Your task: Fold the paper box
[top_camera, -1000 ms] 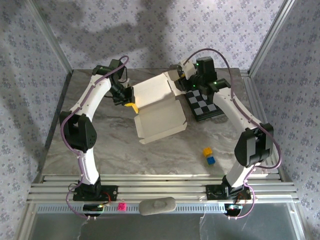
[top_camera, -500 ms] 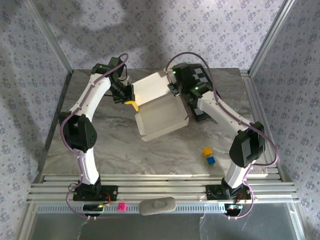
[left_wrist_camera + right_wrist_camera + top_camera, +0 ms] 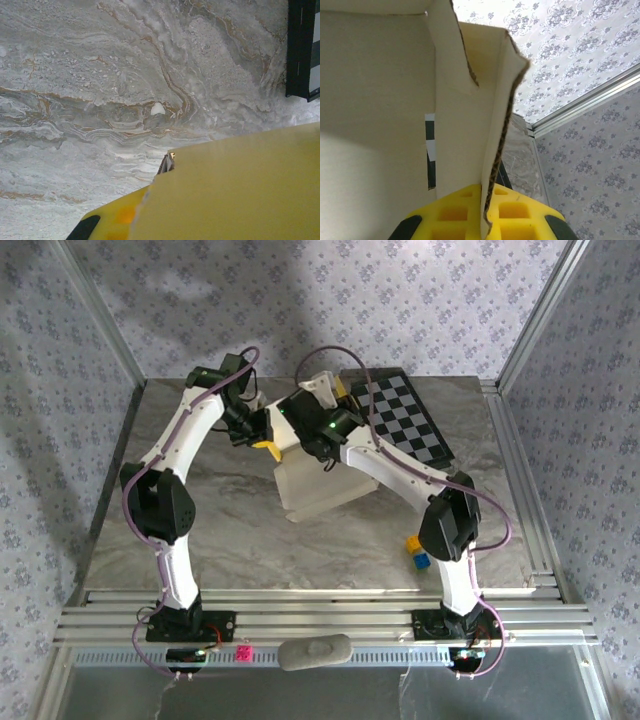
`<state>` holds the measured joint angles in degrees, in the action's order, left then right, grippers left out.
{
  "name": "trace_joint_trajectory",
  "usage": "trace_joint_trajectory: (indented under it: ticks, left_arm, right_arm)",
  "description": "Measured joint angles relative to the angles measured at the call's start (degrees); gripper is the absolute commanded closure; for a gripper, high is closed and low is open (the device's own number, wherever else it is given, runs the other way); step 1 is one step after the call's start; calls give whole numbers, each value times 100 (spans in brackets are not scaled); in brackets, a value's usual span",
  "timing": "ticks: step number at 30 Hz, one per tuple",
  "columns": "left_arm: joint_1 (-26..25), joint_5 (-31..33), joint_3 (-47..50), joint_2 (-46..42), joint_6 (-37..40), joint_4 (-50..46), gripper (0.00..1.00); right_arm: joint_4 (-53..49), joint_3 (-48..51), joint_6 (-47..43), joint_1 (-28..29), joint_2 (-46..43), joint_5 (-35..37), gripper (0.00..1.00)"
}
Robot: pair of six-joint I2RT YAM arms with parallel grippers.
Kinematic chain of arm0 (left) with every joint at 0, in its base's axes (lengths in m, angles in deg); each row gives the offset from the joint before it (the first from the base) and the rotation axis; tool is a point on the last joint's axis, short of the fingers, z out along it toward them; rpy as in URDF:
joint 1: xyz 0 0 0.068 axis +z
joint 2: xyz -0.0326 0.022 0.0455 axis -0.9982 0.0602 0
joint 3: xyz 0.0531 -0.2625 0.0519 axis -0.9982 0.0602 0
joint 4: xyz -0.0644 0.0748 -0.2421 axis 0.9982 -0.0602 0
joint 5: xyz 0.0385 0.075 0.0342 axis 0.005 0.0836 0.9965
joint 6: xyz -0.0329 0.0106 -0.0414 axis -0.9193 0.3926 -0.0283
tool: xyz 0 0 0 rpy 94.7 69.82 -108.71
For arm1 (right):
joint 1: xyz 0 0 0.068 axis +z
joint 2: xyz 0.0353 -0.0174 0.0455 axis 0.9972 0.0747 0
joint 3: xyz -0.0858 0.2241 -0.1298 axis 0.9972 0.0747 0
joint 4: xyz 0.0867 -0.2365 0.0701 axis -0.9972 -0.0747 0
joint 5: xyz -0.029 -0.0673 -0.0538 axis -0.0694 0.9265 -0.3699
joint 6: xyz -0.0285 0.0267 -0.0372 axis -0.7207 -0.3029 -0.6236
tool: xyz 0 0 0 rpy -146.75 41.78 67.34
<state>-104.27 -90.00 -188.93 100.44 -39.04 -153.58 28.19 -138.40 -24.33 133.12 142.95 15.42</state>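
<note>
Swung across from the right since a second ago, the right arm now reaches over the thin yellow cardboard paper box [image 3: 320,490]. The box sits half-formed, pale inside up, at the middle of the grey marble table [image 3: 220,530]. The right gripper [image 3: 484,220] pinches an upright box wall between its yellow fingers. The left gripper [image 3: 262,440] touches the box's far left corner. One of its fingers [image 3: 107,222] shows beside the sheet and the other is hidden, with the sheet pinched between them. The black-and-white chequered board [image 3: 400,420] lies just right of the box.

Paper box [image 3: 322,490] left of chequered board [image 3: 402,425]
</note>
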Motion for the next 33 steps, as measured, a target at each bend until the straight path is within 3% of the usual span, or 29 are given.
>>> trace_joint_trajectory:
  ticks: [4,8,13,16,19,24,28,33]
  left_arm:
    - [9,26,2,2,9,7,100]
    - [9,28,2,0,83,7,100]
    - [11,26,2,2,369,24,100]
    - [33,11,2,7,623,37,100]
    - [37,-66,2,28,872,48,100]
    - [46,-302,2,160,1257,63,100]
    - [48,-518,136,190,1530,144,100]
    - [48,-715,516,190,1738,216,100]
  right_arm:
    - [-190,-83,33,-59,-142,-595,48]
    - [-149,271,-315,-361,-822,-2461,31]
    - [-94,306,-420,-1532,-1987,-6013,31]
    - [260,387,-85,-2682,-2476,-8032,33]
    - [1062,933,575,-3792,-2793,-9530,37]
    - [2041,1843,1495,-4599,-2507,-11086,49]
    - [2361,1987,1847,-4625,-1687,-12093,56]
    - [2369,2127,1919,-4415,-1134,-12815,57]
